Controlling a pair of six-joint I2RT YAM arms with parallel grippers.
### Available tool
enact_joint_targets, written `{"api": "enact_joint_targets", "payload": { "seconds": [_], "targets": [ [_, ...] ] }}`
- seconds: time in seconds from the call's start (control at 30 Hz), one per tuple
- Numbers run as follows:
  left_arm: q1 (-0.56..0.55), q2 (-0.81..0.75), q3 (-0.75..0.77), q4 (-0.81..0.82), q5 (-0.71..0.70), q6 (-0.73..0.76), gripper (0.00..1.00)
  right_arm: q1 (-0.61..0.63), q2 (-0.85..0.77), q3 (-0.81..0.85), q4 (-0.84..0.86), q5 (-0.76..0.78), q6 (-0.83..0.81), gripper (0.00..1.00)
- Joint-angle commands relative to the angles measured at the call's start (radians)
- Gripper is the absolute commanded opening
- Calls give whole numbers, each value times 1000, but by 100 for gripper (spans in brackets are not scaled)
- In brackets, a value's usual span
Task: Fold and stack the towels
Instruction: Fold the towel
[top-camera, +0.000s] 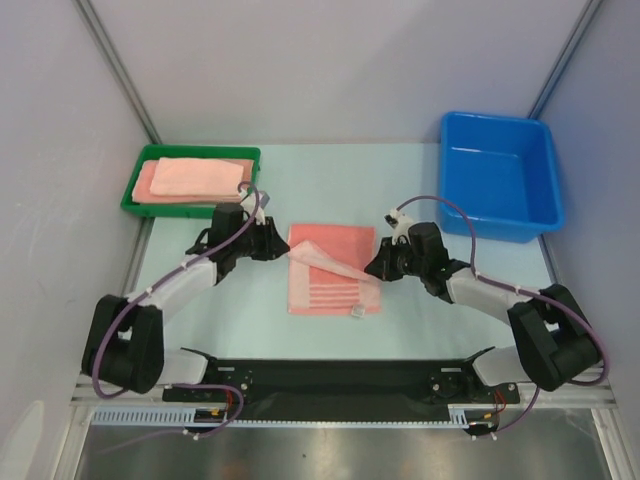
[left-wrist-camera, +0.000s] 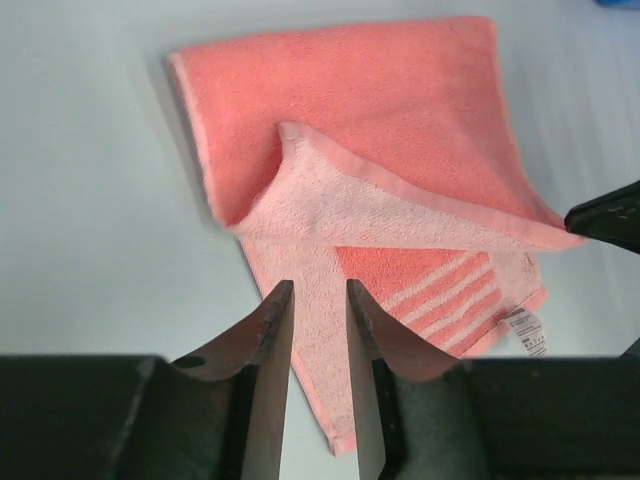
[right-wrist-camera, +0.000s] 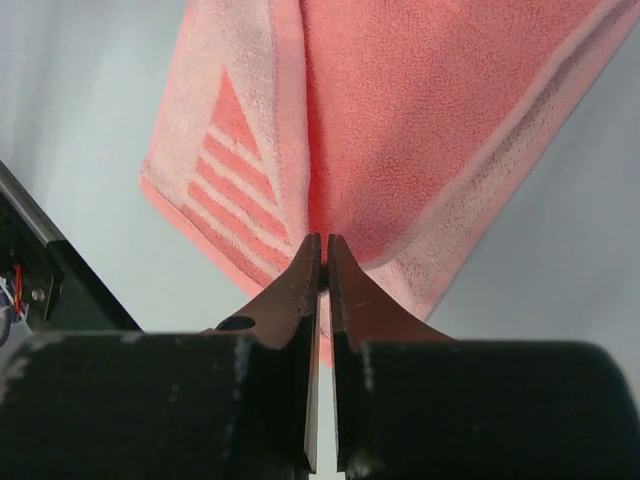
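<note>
Top external shows the salmon towel (top-camera: 335, 240) mid-frame on the counter (top-camera: 330, 190), long axis running top to bottom of the frame. The right tool (top-camera: 373, 268) pinches its lifted flap at the right edge; the left tool (top-camera: 282, 248), jaws parted and empty, sits beside its upper-left corner.

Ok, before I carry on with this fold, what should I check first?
1. Right gripper shut on the lifted edge of the towel: ok.
2. Left gripper jaws apart, no cloth pinched: ok.
3. Fold edges lined up: not ok, the flap lies diagonally across the towel.
4. Layers in the right grip, one or two: cannot tell.
5. Folded towels lying flat in the green tray: ok.
</note>
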Motion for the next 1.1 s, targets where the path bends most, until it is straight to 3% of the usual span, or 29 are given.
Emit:
{"api": "enact_joint_targets", "payload": {
  "seconds": [0.0,0.07,0.17,0.27,0.3,0.4,0.57,0.77,1.07],
  "targets": [
    [-61,-111,-58,-38,-214,-137,34,12,-72,-42,-5,45,-21,6],
    [-112,-131,-75,-62,-259,-186,40,20,-88,-63,-13,46,-26,6],
    [-130,-102,-87,-30,-208,-269,45,33,-105,-82,-11,68,-32,7],
    [-138,-41,-49,55,-177,-282,48,38,-86,-70,-25,68,-45,13],
    [-138,8,-20,35,-194,-279,49,38,-80,-68,-29,57,-44,20],
    [-139,135,143,-66,-231,-219,49,40,-76,-63,-36,43,-35,26],
    [-149,281,297,-54,-174,-108,49,36,-135,-33,-92,77,-35,37],
    [-153,483,454,-164,-82,5,48,29,-175,30,-146,76,-52,39],
    [-178,514,436,-209,-47,25,45,-11,-226,61,-164,33,-64,41]
  ]
}}
